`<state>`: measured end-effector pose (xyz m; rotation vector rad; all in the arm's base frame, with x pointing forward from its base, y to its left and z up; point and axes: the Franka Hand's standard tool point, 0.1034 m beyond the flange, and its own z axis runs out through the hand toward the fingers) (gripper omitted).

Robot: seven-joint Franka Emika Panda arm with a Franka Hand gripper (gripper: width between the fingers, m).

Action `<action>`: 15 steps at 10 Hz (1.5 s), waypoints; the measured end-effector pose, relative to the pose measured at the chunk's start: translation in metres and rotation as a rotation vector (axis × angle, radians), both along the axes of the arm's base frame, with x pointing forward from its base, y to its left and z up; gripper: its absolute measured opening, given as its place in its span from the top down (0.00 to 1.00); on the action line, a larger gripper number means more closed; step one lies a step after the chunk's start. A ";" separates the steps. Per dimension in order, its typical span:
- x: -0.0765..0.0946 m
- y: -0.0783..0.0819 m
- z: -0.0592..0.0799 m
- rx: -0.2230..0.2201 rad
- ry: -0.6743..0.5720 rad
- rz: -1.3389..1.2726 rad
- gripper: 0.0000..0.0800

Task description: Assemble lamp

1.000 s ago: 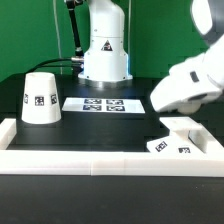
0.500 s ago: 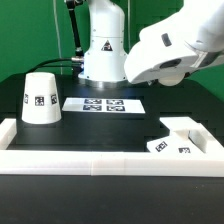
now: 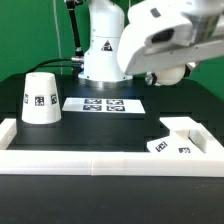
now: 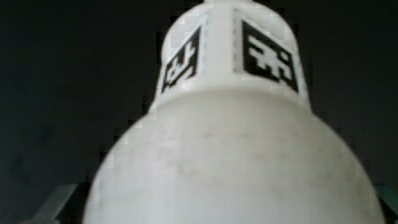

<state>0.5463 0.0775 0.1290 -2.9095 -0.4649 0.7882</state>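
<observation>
In the wrist view the white bulb (image 4: pixel 222 130) fills the picture, its narrow tagged end pointing away and its round head between my jaws. In the exterior view my gripper (image 3: pixel 163 72) hangs high at the right, above the table, with the bulb's round head (image 3: pixel 172 73) showing under the hand. The gripper is shut on the bulb; its fingers are mostly hidden. The cone shade (image 3: pixel 40 97) stands on the table at the exterior view's left. The flat angular base (image 3: pixel 180 138) lies at the right, inside the border wall and below the gripper.
The marker board (image 3: pixel 105 104) lies flat mid-table in front of the robot's pedestal (image 3: pixel 104 55). The white raised border wall (image 3: pixel 100 160) runs along the front and both sides. A green backdrop stands behind.
The arm has risen and swung toward the exterior view's left, away from just above the base, carrying the bulb. Shade and base have not moved.
</observation>
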 end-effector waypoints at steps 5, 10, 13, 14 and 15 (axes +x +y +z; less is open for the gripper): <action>0.025 -0.014 0.012 0.030 -0.338 -0.051 0.28; 0.043 -0.019 0.020 0.050 -0.652 -0.077 0.28; 0.055 -0.024 0.022 0.055 -0.865 -0.074 0.28; 0.054 -0.029 0.021 0.049 -0.929 -0.066 0.28; 0.055 -0.031 0.021 0.045 -0.990 -0.060 0.28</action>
